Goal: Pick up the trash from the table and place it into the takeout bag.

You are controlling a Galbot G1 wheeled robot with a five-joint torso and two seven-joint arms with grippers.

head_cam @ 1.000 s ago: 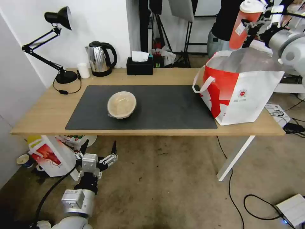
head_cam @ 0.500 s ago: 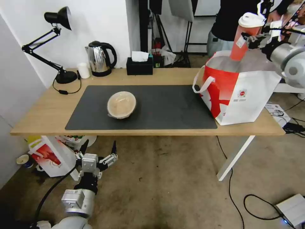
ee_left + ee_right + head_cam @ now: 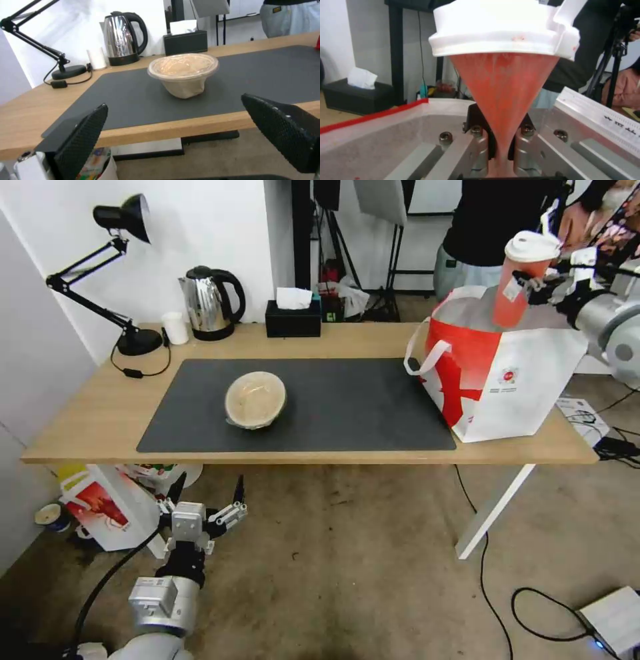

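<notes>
Right gripper point(image 3: 533, 287) clamps the cup point(image 3: 520, 280), upright, its base inside the bag point(image 3: 513, 380) mouth. Step: depositing; next calls for lowering and release. Bowl point(image 3: 255, 399) sits on the mat. Left gripper point(image 3: 207, 493) hangs open below the table point(image 3: 87, 420)

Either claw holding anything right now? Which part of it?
Right claw grips the red plastic cup by its side wall, below the white lid, over the takeout bag. Left claw is open, holding nothing.

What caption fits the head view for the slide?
Right gripper lowers red plastic cup into takeout bag; tan bowl remains on table; left gripper idle below.
</notes>
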